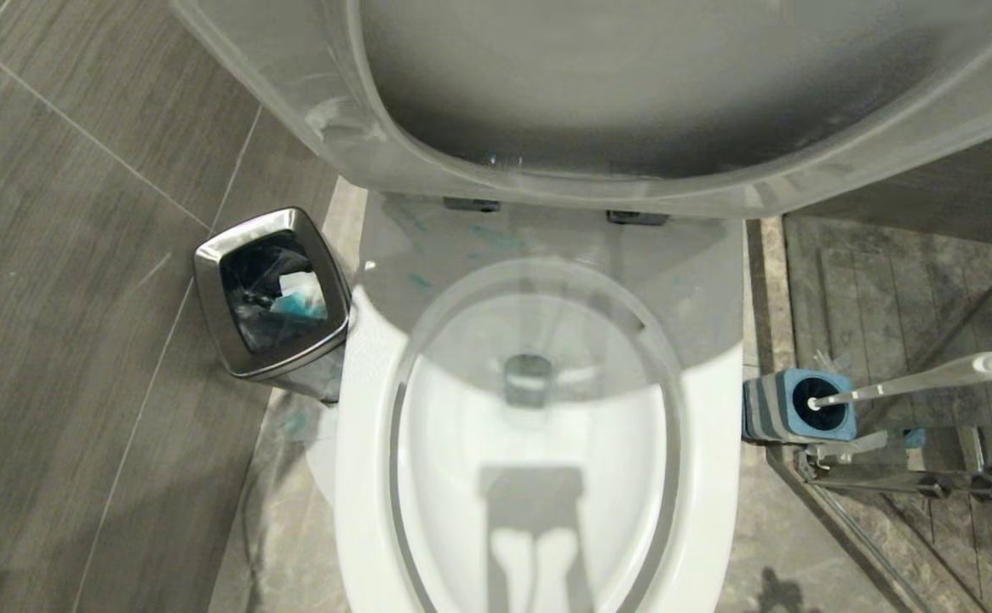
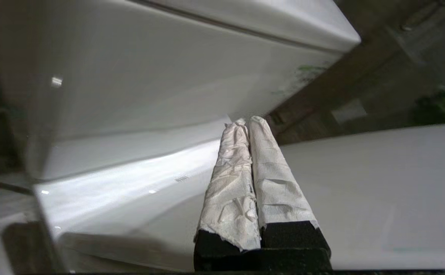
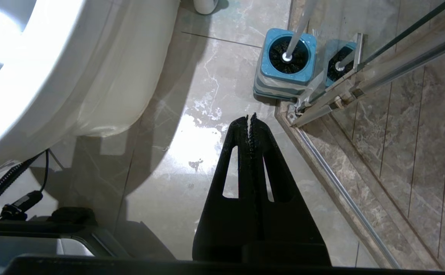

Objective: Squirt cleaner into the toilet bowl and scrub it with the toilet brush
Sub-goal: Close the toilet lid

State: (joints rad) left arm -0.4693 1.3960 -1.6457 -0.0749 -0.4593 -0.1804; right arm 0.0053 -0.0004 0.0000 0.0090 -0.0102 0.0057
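Paper-wrapped fingers (image 2: 245,172) of my left gripper (image 2: 247,121) sit pressed together, empty, angled up beside the toilet (image 2: 149,95) tank with its tips near the tank corner. Right gripper (image 3: 251,116) points down at the floor (image 3: 191,152), fingers closed on nothing; brush (image 3: 296,28) stands in its holder (image 3: 285,72) just ahead of the tips, bowl off to one side. Only the head view shows the raised lid (image 1: 632,102), open bowl (image 1: 538,443), pale blue cleaner (image 1: 419,281) streaks behind it, and bin (image 1: 272,289); neither arm appears there.
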